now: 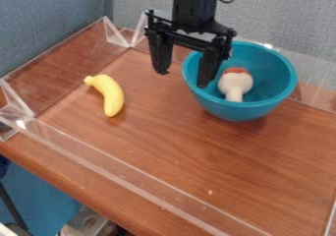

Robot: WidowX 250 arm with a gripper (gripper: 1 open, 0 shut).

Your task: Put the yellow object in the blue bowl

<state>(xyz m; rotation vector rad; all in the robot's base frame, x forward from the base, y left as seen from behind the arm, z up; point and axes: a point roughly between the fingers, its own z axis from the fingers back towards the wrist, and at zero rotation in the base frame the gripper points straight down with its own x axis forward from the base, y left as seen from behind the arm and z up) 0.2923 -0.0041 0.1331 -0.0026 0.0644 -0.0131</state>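
A small curved yellow object (106,93), banana-shaped, lies on the wooden table at the left. The round teal-blue bowl (269,94) stands at the right, with a whitish mushroom-like piece (235,83) with a brownish-orange top lying inside it. My black gripper (190,64) hangs pointing down over the bowl's left rim, well to the right of the yellow object. Its fingers (163,53) stand wide apart, open, with nothing between them.
Low clear acrylic walls (59,58) fence the wooden tabletop on all sides, with the front wall (157,196) near the table's edge. A blue-grey backdrop rises behind. Bare wood (184,142) lies between the banana and the bowl.
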